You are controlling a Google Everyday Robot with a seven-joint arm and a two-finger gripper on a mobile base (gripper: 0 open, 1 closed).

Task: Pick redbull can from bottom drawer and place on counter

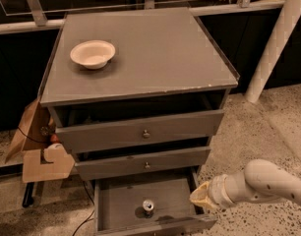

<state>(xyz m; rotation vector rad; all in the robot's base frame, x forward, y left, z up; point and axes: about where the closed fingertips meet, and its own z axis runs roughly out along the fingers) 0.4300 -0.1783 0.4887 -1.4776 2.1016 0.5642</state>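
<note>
My gripper (199, 196) hangs below the front right corner of the counter (160, 58), beside the open drawer (121, 200); it is closed. The can (148, 206) stands upright inside the drawer.

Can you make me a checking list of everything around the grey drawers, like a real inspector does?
Surface: the counter is flat and grey, with pale chips along its front edge.
Job's things: the redbull can stands upright on the floor of the bottom drawer, which is pulled open; it is not on the counter yet.
Clutter: a cream bowl sits on the counter's back left; brown cardboard pieces lean beside the cabinet's left side.
Tool: the tool is low at the open drawer's right side, apart from the can.
Cables: a thin dark cable lies on the floor left of the drawer.
Surroundings: speckled floor, white post.
</note>
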